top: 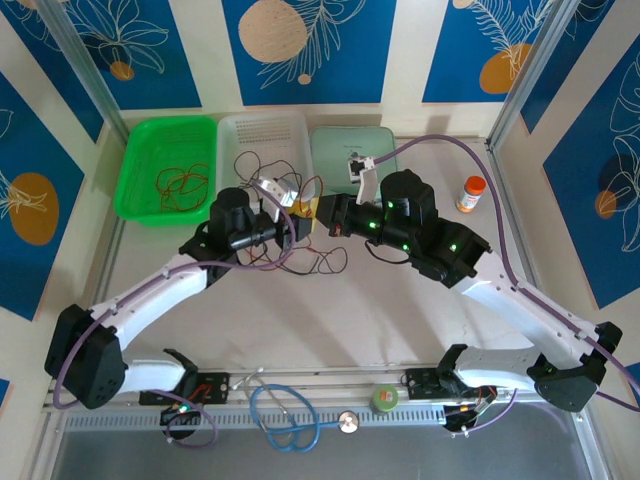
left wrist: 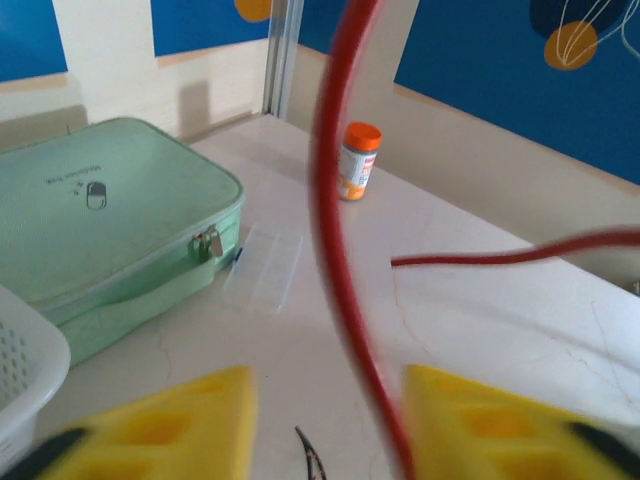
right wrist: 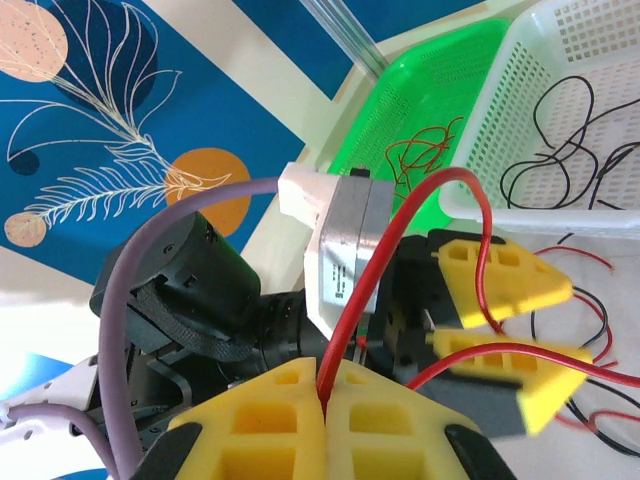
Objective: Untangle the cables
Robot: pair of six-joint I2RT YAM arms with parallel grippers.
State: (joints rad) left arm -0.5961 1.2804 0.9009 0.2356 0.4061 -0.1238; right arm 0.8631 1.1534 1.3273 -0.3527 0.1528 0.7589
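Pale table (top: 400, 320): we see right gripper (right wrist: 325, 372) pinching thin red cable (right wrist: 380, 260), left gripper (left wrist: 328, 378) spread beside it; red-black tangle (top: 300, 262) mid-table; green bin (top: 135, 170) holds red loops (top: 180, 185), white basket (top: 262, 122) black loops (top: 255, 160).

The top external camera hangs above and behind the left arm (top: 140, 295) and right arm (top: 520, 300), looking steeply down and forward over the whole worktop (top: 330, 330) to the blue-patterned wall (top: 300, 45). The left wrist camera sits low behind the left pincer (left wrist: 330, 430), so near that the red cable (left wrist: 335, 250) blurs, and faces the mint case (left wrist: 100, 220) and orange-capped bottle (left wrist: 358, 160), both shared with the top view. The right wrist camera sits tight behind the right pincer (right wrist: 325, 385), facing the left pincer, the green bin (right wrist: 440, 80) and white basket (right wrist: 590, 60), which the top view shares too
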